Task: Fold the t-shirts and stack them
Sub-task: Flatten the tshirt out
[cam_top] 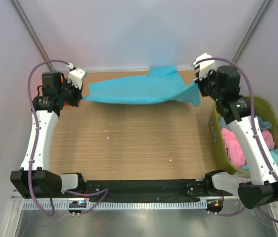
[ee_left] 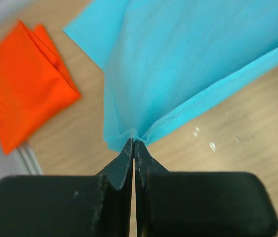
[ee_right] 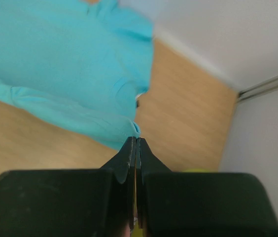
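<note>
A turquoise-blue t-shirt [cam_top: 139, 89] hangs stretched between both grippers above the far part of the table. My left gripper [cam_top: 81, 96] is shut on its left corner; the left wrist view shows the cloth [ee_left: 178, 64] pinched at the fingertips [ee_left: 135, 143]. My right gripper [cam_top: 198, 91] is shut on the right corner, seen in the right wrist view [ee_right: 135, 139] with the shirt [ee_right: 65, 64] spreading away. A folded bright orange t-shirt [ee_left: 23, 79] lies on the table at the far left; the left arm hides most of it from above.
An olive-green plastic bin [cam_top: 217, 138] stands at the right table edge beside the right arm, holding pink [cam_top: 235, 148] and teal or grey-blue shirts. The wooden table [cam_top: 129, 148] ends at a white back wall.
</note>
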